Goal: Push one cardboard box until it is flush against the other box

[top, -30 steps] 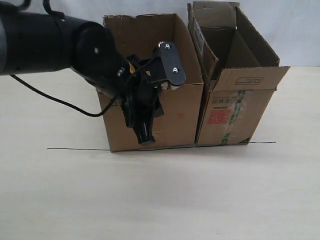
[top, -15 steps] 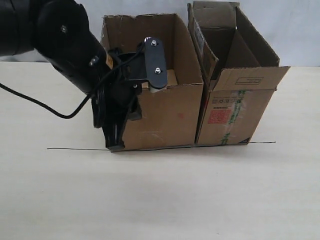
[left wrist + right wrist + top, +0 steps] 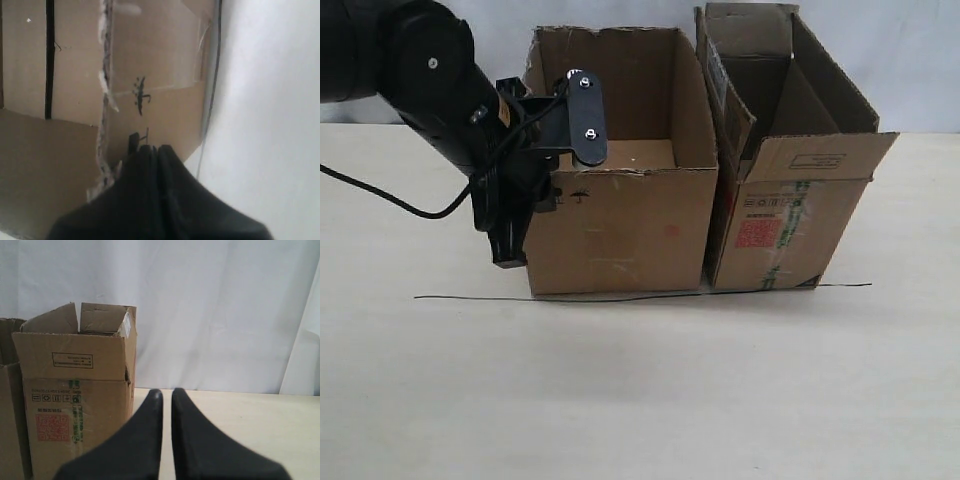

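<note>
We see left end effector [image 3: 508, 256] pinched together, empty. It hangs by outer wall of cardboard box [image 3: 620, 235] — good spot for shoving. Cardboard box sits on table [image 3: 640, 400], tight beside other box [image 3: 785, 215] — seems touching. Right end effector [image 3: 166, 394] nearly closed, empty.

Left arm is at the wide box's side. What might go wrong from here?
1. The left tool sits low beside the wide box, near its front corner, so a push there may swing the box rather than slide it square.
2. The tall box stands free on the table and shows nothing inside; it may slide away when hit instead of ending flush.
</note>
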Tool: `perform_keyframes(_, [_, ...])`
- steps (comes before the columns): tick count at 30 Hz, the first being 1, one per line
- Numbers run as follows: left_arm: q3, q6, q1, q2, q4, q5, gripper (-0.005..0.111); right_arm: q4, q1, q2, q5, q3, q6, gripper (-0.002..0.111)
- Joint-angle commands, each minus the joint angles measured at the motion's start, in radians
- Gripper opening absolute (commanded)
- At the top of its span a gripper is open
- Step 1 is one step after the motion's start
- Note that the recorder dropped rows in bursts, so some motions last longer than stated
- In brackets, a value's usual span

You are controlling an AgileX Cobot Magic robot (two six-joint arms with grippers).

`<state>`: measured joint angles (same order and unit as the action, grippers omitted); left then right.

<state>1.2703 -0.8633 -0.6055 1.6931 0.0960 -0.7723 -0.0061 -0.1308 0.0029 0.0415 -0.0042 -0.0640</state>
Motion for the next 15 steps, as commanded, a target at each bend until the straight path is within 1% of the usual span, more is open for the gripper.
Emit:
perform_keyframes(1, [0.0, 0.001, 0.001, 0.004, -0.006, 0.061, 0.0, -0.001, 0.0, -0.003, 0.002, 0.004, -0.002, 0.005])
perform_keyframes(8, [0.0, 0.002, 0.001, -0.004, -0.064, 0.004, 0.0, -0.001, 0.0, -0.003, 0.002, 0.004, -0.004, 0.005])
perform_keyframes(9, [0.0, 0.002, 0.001, -0.028, -0.146, -0.002, 0.0, -0.001, 0.0, -0.003, 0.002, 0.004, -0.004, 0.005])
perform_keyframes(12, [0.0, -0.002, 0.001, -0.092, -0.275, 0.001, 0.0, -0.001, 0.0, -0.003, 0.002, 0.004, -0.004, 0.005])
perform_keyframes(13, [0.0, 0.0, 0.005, -0.151, -0.343, 0.006, 0.0, -0.001, 0.0, -0.003, 0.002, 0.004, -0.004, 0.005])
perform_keyframes(15, [0.0, 0.004, 0.037, -0.21, -0.413, 0.029, 0.0, -0.001, 0.0, -0.003, 0.002, 0.004, -0.004, 0.005])
